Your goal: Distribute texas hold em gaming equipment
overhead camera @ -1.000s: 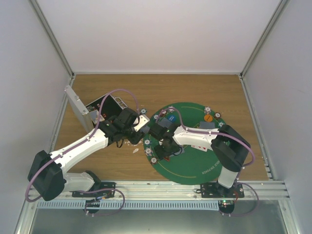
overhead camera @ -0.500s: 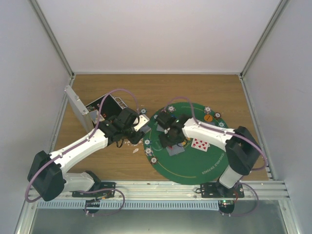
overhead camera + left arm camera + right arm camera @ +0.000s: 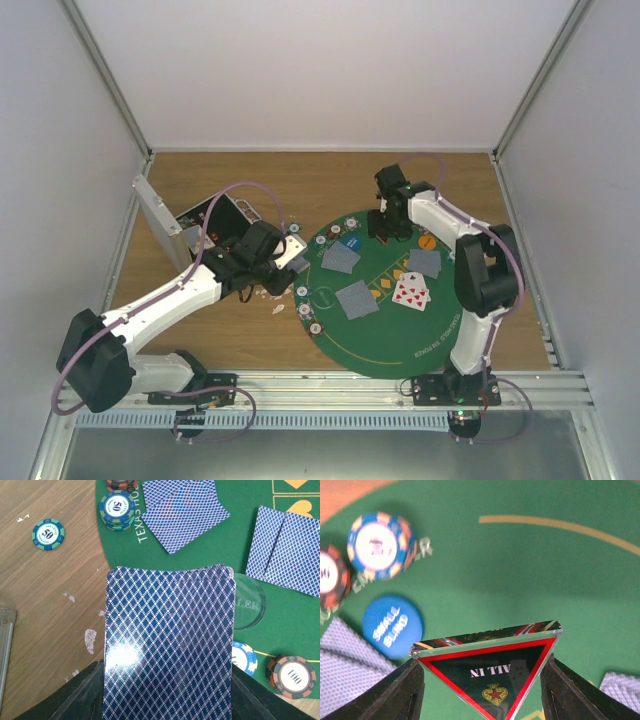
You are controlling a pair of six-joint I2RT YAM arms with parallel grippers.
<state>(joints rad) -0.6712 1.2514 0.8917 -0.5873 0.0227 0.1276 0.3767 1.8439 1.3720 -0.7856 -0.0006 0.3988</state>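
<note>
Both grippers are holding pieces.
Left gripper (image 3: pixel 167 697) is clamping the card deck (image 3: pixel 169 640) at the left edge of the mat (image 3: pixel 400 345); right gripper (image 3: pixel 482 692) is gripping the red-triangle token (image 3: pixel 487 665) (marked ALL IN) above the far edge.

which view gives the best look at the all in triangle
Right wrist: the all in triangle sits large in the right end effector, lettering readable. Top external shows only that end effector over the mat's far edge; the triangle is too small to make out. Left wrist does not show it.

Glossy cards (image 3: pixel 167 645), clear shiny plastic token (image 3: pixel 487 662), matt felt mat (image 3: pixel 520 570)
</note>
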